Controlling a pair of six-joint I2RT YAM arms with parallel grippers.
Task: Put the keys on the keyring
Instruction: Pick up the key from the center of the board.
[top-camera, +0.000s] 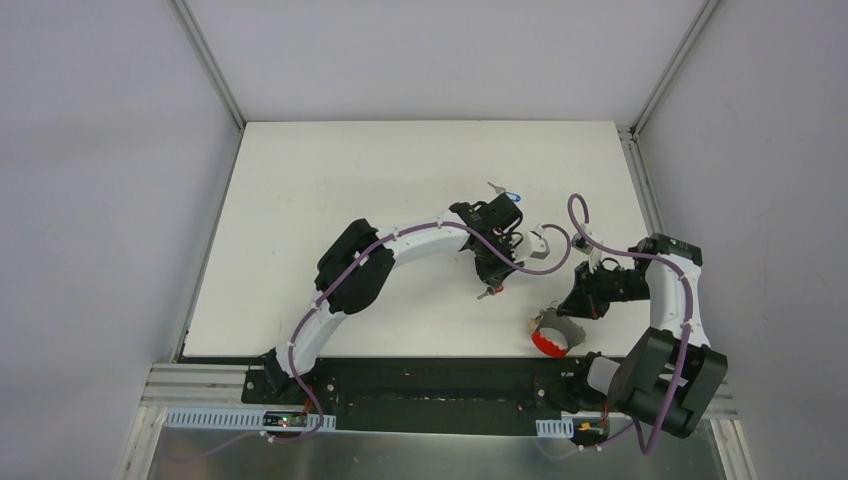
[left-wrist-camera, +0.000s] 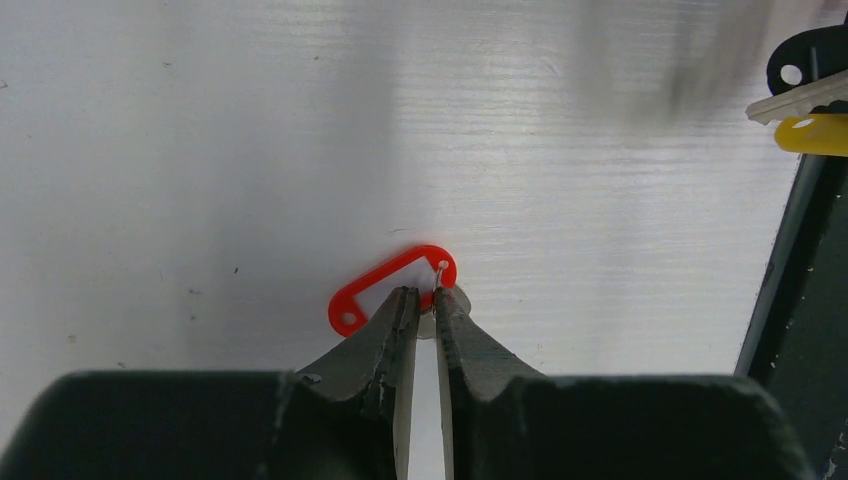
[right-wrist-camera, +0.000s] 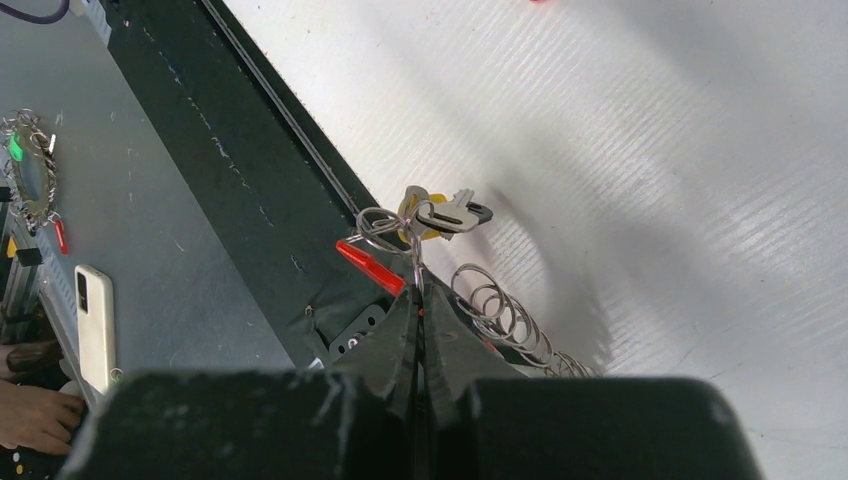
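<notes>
Two narrow claws. Overhead: keyring (top-camera: 551, 341) at front edge of table (top-camera: 350, 200). Left wrist: left claw (left-wrist-camera: 422, 295) is around red-tagged key's end, not yet gripping it; you may drop it lifting. Right wrist: right claw (right-wrist-camera: 415, 295) clamps keyring wire; a tug may free it.

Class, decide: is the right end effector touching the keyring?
Touching. The right wrist view shows the right end effector shut on the keyring, with its wire loop emerging from between the fingertips.
</notes>
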